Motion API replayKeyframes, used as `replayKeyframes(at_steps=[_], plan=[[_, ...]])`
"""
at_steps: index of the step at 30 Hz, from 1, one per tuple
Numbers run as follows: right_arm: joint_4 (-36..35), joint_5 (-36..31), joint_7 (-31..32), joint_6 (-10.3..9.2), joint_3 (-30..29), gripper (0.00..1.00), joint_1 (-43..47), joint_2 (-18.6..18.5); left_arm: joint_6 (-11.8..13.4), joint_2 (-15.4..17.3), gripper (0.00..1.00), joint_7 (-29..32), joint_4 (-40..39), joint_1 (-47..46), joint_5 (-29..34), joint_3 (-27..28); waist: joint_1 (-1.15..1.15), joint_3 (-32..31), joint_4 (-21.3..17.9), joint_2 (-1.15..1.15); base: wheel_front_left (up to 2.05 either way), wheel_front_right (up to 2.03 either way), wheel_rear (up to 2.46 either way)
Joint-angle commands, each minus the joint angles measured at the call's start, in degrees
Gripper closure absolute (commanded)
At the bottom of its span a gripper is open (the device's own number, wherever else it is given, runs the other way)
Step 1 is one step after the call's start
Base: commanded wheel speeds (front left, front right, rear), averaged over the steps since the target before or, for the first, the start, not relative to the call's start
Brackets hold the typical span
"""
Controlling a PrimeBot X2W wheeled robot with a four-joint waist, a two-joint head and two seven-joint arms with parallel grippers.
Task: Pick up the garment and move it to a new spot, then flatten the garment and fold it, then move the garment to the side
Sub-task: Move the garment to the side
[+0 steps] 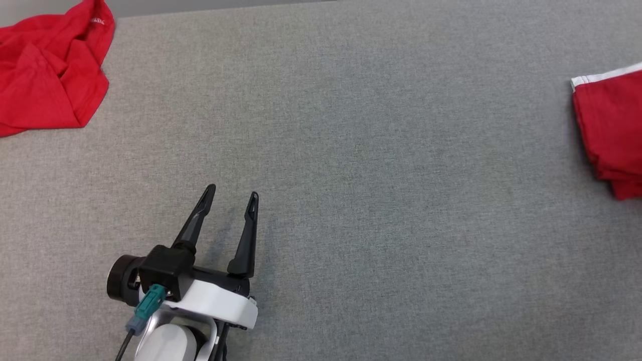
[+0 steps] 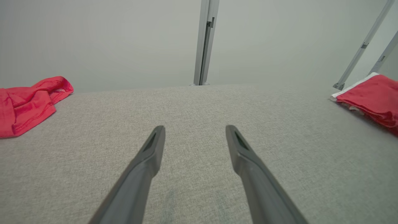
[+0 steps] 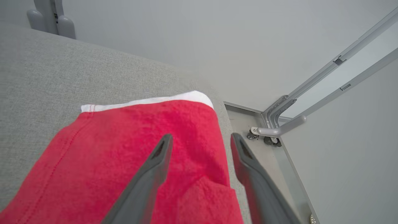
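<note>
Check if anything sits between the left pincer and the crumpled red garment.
Nothing visible does. Just the grey table surface lies between the open left pincer and the crumpled red garment at the far left.

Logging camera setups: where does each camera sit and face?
Head: above, looking down at grey table; left jaws, open, lower left.
Left wrist: low over table, facing the wall; left jaws, open.
Right wrist: above folded red garment near table's corner; right jaws, open.
Head and left wrist share the crumpled red garment.
</note>
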Motion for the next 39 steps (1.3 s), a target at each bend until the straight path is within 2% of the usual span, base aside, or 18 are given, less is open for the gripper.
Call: replayKeyframes(at_steps=[1, 11, 22, 33, 39], plan=[[0.35, -0.8, -0.73, -0.01, -0.85, 0.0, 0.33, 0.66, 0.17, 0.22, 0.0, 0.09, -0.28, -0.38, 0.34, -0.15, 0.0, -0.42, -0.17, 0.0, 0.0, 0.0, 0.0], [-0.5, -3.55, -2.12, -0.01, -4.19, 0.0, 2.99, 5.31, 0.43, 0.1, 0.0, -0.03, 1.27, 1.1, -1.07, -0.31, 0.0, -4.5, -1.02, 0.0, 0.0, 0.0, 0.0], [-7.92, -1.14, -2.1, -0.01, -4.86, 0.0, 8.53, 9.15, 1.46, -0.21, 0.0, -0.82, 5.16, 2.28, -3.41, 1.41, 0.0, -12.03, -1.28, 0.0, 0.0, 0.0, 0.0], [-20.57, 3.25, -2.1, -0.01, -5.7, 0.0, 21.01, 15.69, 2.21, -1.44, 0.0, -3.19, 10.93, 6.01, -7.09, 4.41, 0.0, -20.12, 0.07, 0.0, 0.0, 0.0, 0.0], [-29.32, 1.7, -2.03, -0.01, -13.65, 0.0, 29.99, 20.21, 2.68, -1.65, 0.0, -3.73, 12.37, 8.34, -7.86, 5.39, 0.0, -21.67, 1.47, 0.0, 0.0, 0.0, 0.0]])
